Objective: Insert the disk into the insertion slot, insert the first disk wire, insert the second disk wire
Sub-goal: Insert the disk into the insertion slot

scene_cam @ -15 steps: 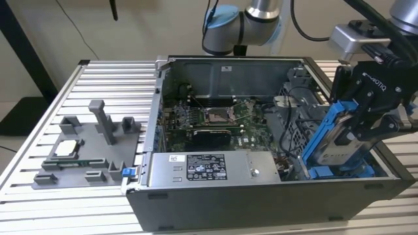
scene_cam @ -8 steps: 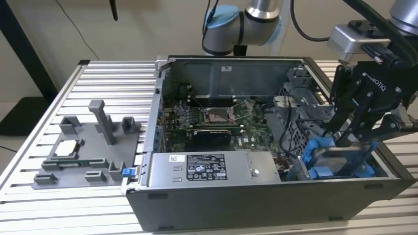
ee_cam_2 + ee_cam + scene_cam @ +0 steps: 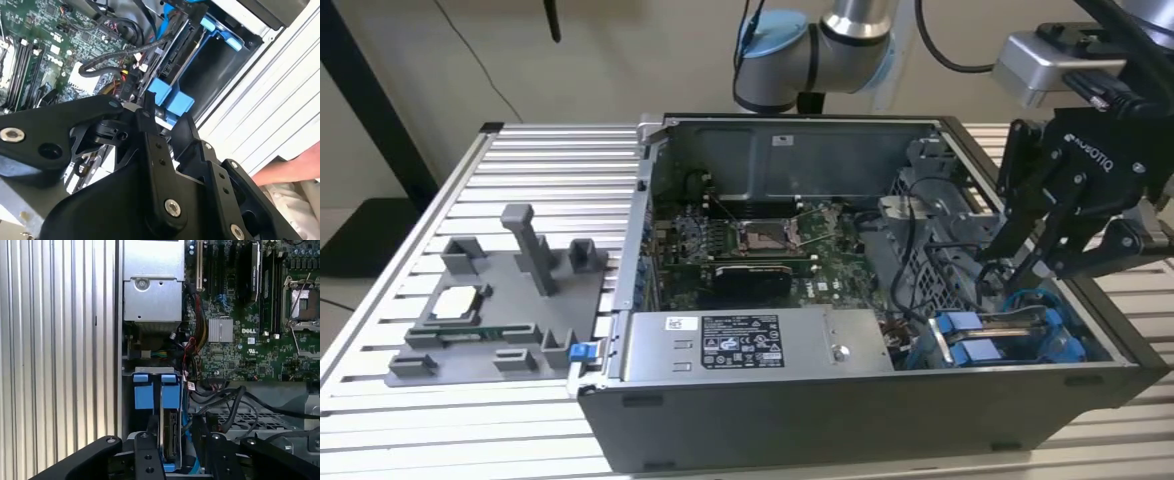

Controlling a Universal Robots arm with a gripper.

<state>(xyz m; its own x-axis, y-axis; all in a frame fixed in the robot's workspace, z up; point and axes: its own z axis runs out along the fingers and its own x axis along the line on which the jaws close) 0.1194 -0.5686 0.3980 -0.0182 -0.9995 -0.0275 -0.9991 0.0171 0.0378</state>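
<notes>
— Where was the flat silver-grey disk [image 3: 170, 432], clipped in its bright blue plastic carrier, seen?

— It was seen standing on edge inside the insertion slot [image 3: 240, 417] of the grey perforated sheet-metal cage. This lay in the corner of the open dark grey computer case [image 3: 854, 410] at the exterior view's right, on the ribbed aluminium tabletop [image 3: 534, 150].

— And how was the black gripper [image 3: 1023, 268] placed?

— It was found just above the disk, still above the open case. The disk's long axis was judged to run from the blue tabs toward the gripper. The gripper was apart.
</notes>
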